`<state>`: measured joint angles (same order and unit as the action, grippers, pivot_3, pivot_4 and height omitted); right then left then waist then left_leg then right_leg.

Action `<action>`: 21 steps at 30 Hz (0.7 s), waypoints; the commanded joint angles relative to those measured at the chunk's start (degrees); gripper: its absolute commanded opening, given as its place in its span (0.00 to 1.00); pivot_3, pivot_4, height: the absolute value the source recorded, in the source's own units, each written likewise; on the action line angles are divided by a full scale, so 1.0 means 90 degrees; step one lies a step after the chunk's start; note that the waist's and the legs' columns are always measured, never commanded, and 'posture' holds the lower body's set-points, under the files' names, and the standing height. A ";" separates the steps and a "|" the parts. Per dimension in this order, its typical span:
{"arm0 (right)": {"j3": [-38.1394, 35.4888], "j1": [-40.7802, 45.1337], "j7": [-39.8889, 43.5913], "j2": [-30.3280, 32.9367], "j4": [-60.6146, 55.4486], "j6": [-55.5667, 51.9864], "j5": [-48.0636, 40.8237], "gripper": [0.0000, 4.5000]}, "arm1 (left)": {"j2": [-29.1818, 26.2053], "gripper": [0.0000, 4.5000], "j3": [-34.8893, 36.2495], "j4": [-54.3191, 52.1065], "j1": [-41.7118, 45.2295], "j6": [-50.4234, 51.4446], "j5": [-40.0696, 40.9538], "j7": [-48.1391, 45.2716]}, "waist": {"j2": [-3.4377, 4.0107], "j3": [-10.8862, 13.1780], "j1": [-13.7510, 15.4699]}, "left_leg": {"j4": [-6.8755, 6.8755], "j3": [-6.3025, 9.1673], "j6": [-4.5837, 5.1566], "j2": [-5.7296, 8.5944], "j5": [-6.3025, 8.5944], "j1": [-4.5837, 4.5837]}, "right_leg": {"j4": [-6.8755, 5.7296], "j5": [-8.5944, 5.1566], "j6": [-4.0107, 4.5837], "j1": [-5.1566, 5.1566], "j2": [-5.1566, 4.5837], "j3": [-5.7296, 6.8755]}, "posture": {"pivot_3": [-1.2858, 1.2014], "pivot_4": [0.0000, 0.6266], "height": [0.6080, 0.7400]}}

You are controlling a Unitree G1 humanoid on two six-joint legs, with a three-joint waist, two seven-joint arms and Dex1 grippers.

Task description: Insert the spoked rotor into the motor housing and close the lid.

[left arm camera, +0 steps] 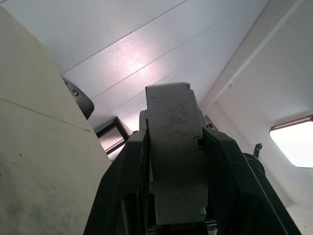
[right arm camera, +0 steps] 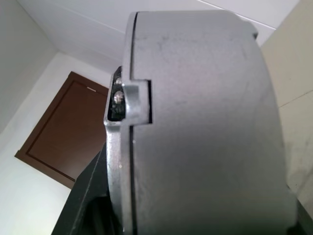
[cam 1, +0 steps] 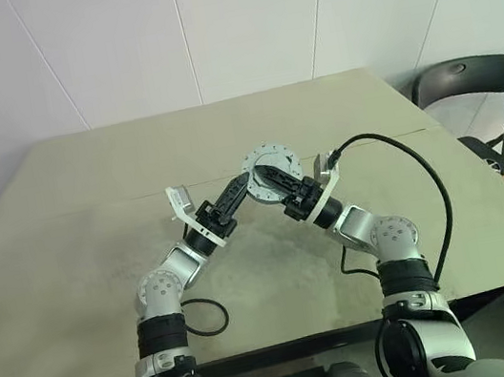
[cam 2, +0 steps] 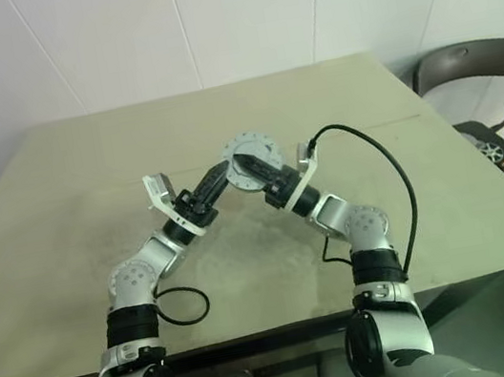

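Grippers left (cam 1: 240, 188) and right (cam 1: 266, 181) meet above the table (cam 1: 86, 178), both clamped on the upright motor housing (cam 1: 268, 160). Right wrist view adds its grey rim close up and a brown door (right arm camera: 63, 142) behind.

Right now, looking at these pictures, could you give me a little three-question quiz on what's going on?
1. Fill in: the left gripper is shut on the ____.
2. True or false: the motor housing lies flat on the table.
3. What stands beyond the table's right-hand corner? A) a ladder B) a dark chair C) a bin

Key: 1 motor housing; 2 false, the left gripper and the right gripper hold it raised between them; 3 B.
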<state>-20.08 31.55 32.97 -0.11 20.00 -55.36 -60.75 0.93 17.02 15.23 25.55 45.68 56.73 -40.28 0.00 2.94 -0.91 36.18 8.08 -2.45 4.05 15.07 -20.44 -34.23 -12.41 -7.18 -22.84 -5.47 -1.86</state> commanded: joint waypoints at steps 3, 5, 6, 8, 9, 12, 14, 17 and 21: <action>-0.0041 0.0251 -0.0005 -0.0073 -0.0122 0.0092 -0.0116 0.51 | 0.0025 0.34 -0.0617 -0.0201 0.0208 0.0292 -0.0070 -0.0478 | 0.0000 0.0000 -0.0009 | -0.0001 0.0000 0.0000 0.0000 0.0000 0.0000 | 0.0000 0.0000 0.0000 -0.0001 0.0000 0.0000 | 0.52 0.00 1.00; -0.0037 0.0251 -0.0001 -0.0074 -0.0126 0.0090 -0.0116 0.51 | 0.0005 0.34 -0.0677 -0.0123 0.0230 0.0287 -0.0166 -0.0429 | 0.0000 0.0000 -0.0014 | -0.0003 0.0000 0.0000 0.0000 0.0000 0.0000 | -0.0001 0.0000 0.0000 -0.0002 0.0000 0.0000 | 0.52 0.00 1.00; -0.0035 0.0250 0.0002 -0.0075 -0.0130 0.0086 -0.0114 0.51 | -0.0001 0.34 -0.0700 -0.0046 0.0249 0.0268 -0.0248 -0.0383 | 0.0000 0.0000 -0.0011 | -0.0004 0.0000 0.0000 0.0000 0.0000 0.0000 | -0.0001 0.0000 0.0000 -0.0003 0.0000 0.0000 | 0.52 0.00 1.00; -0.0035 0.0253 0.0015 -0.0079 -0.0134 0.0077 -0.0102 0.51 | -0.0001 0.34 -0.0712 0.0035 0.0276 0.0256 -0.0346 -0.0366 | 0.0000 0.0000 -0.0010 | -0.0002 0.0000 0.0000 0.0000 0.0000 0.0000 | 0.0000 0.0000 0.0000 -0.0002 0.0000 0.0000 | 0.52 0.00 1.00; -0.0038 0.0255 0.0020 -0.0083 -0.0135 0.0071 -0.0092 0.51 | 0.0003 0.34 -0.0708 0.0049 0.0284 0.0255 -0.0367 -0.0380 | 0.0000 0.0000 -0.0010 | -0.0002 -0.0001 0.0000 0.0000 0.0000 0.0000 | 0.0000 0.0000 0.0000 -0.0002 0.0000 0.0000 | 0.52 0.00 1.00; -0.0048 0.0267 0.0036 -0.0101 -0.0132 0.0049 -0.0063 0.51 | -0.0005 0.34 -0.0721 0.0024 0.0288 0.0250 -0.0412 -0.0461 | 0.0000 0.0000 -0.0020 | -0.0003 -0.0001 0.0000 0.0000 0.0000 0.0000 | 0.0000 0.0000 0.0000 -0.0003 0.0000 0.0000 | 0.52 0.00 1.00; -0.0052 0.0272 0.0040 -0.0107 -0.0131 0.0041 -0.0054 0.51 | -0.0002 0.34 -0.0713 0.0029 0.0295 0.0251 -0.0433 -0.0480 | 0.0000 0.0000 -0.0019 | -0.0004 0.0000 0.0000 -0.0001 0.0000 0.0000 | -0.0001 0.0000 0.0000 -0.0004 0.0000 0.0000 | 0.52 0.00 1.00; -0.0050 0.0286 0.0047 -0.0106 -0.0114 0.0039 -0.0029 0.51 | -0.0023 0.34 -0.0773 -0.0013 0.0284 0.0284 -0.0486 -0.0560 | 0.0000 0.0000 -0.0016 | -0.0003 0.0000 0.0000 0.0000 0.0000 0.0000 | -0.0001 0.0000 0.0000 -0.0003 0.0000 0.0000 | 0.52 0.00 1.00; -0.0048 0.0289 0.0065 -0.0114 -0.0118 0.0025 0.0006 0.51 | -0.0099 0.34 -0.0915 0.0047 0.0308 0.0334 -0.0654 -0.0640 | 0.0000 0.0000 -0.0016 | -0.0003 -0.0001 0.0000 0.0000 0.0000 0.0001 | -0.0002 0.0000 0.0000 -0.0003 0.0000 0.0000 | 0.52 0.00 1.00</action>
<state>-20.67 31.47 33.30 0.20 20.05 -55.91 -59.04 -1.06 15.35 16.79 27.33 45.73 52.11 -42.50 0.01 2.94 -1.06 36.16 8.07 -2.45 4.05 15.07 -20.44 -34.24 -12.41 -7.18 -22.87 -5.47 -1.86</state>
